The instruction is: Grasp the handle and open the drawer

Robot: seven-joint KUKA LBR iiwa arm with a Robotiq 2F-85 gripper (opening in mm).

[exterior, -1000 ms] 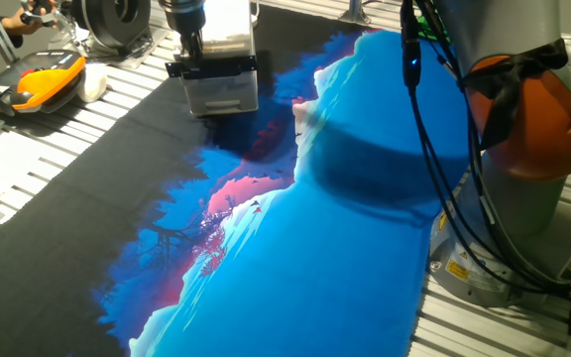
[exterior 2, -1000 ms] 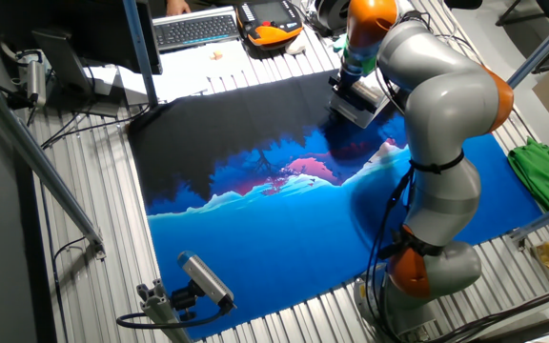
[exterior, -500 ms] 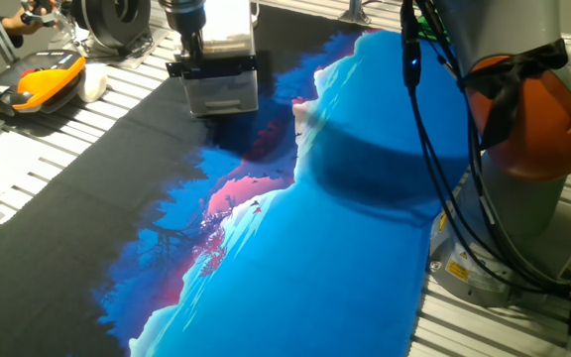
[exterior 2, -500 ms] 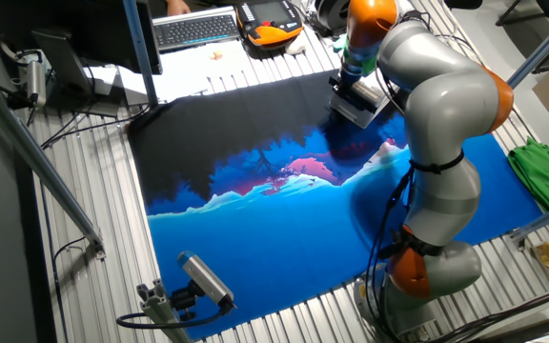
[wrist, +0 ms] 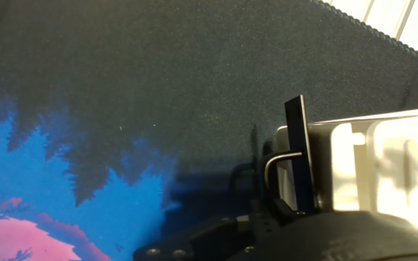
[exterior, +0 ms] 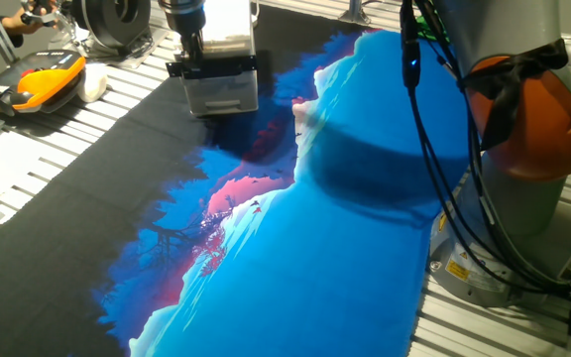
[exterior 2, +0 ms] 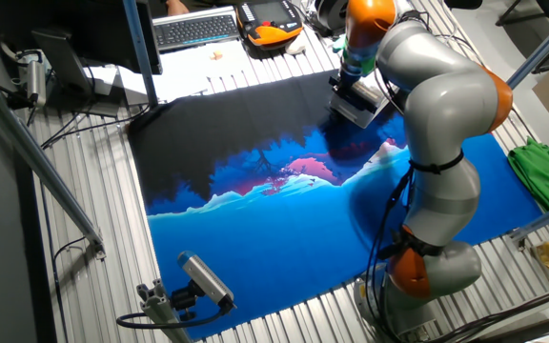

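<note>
The small white cabinet (exterior: pixel 228 30) stands at the far end of the mat, and its drawer (exterior: pixel 223 96) shows a grey front. The black handle (exterior: pixel 213 67) runs across that front. My gripper (exterior: pixel 194 55) comes down from above onto the left part of the bar, fingers close together on it. In the other fixed view the gripper (exterior 2: pixel 348 80) sits at the cabinet (exterior 2: pixel 362 107) under the arm. In the hand view the handle (wrist: pixel 297 148) stands edge-on beside the white drawer (wrist: pixel 383 159), and its lower end runs into the gripper's dark body; the fingertips are hidden.
An orange-and-black case (exterior: pixel 30 81) lies on the slatted table at the far left, with a keyboard (exterior 2: pixel 194 29) nearby. The robot's base (exterior 2: pixel 432 272) and hanging cables (exterior: pixel 444 149) stand at the mat's right edge. A green cloth (exterior 2: pixel 541 171) lies at the right.
</note>
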